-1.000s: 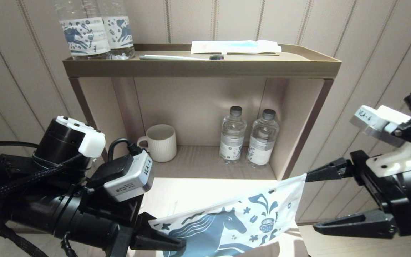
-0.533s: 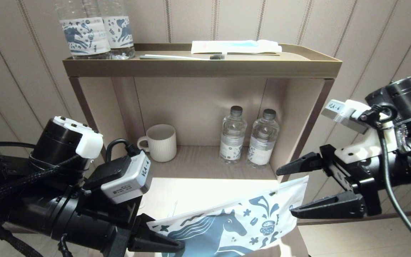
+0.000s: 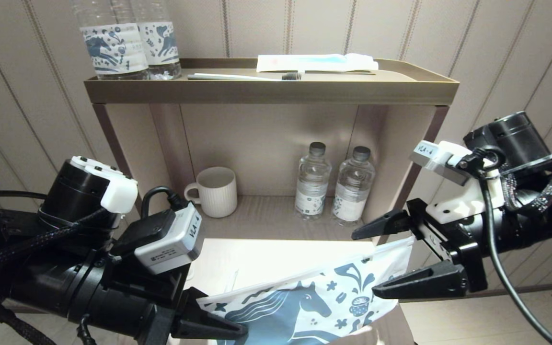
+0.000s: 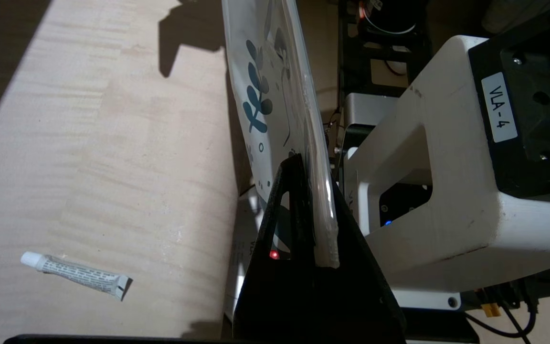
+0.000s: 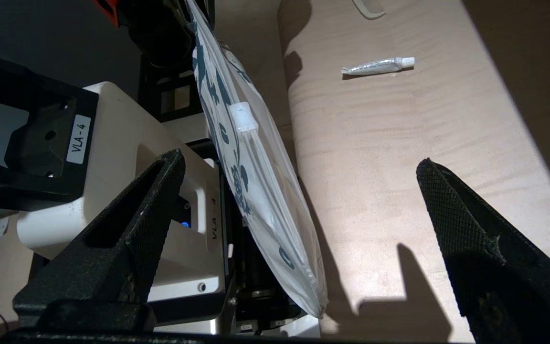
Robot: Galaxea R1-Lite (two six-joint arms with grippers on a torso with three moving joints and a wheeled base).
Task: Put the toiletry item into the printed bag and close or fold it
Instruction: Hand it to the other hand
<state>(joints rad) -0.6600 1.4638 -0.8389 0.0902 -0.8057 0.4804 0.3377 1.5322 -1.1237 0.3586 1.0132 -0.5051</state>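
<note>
Head view: my left end effector (image 3: 228, 330) is clenched on one short end of the printed bag (image 3: 314, 302), holding it in the air above the counter (image 3: 266, 261). Bag's long axis runs across me, rising toward my right. My right end effector (image 3: 369, 261) stands spread wide, one finger above and one below the bag's free end, not pinching it. Shelf behind: mug (image 3: 214, 191) and two bottles (image 3: 333, 184) inside; on top, two printed bottles (image 3: 130, 40), a toothbrush (image 3: 245, 76) and a flat packet (image 3: 316, 62).

Left wrist view: bag edge (image 4: 320, 205) sits clamped between my fingers, bag seen edge-on. Small tube (image 4: 77, 275) lies on the counter, well apart. Cannot tell what the bag holds.

Right wrist view: slider tab (image 5: 243, 118) on the bag's top edge. Both open fingers (image 5: 146, 224) straddle the bag without touching. Tube lies on the counter beyond; a curved white piece (image 5: 368, 7) shows at the frame edge, possibly the comb, cannot confirm.
</note>
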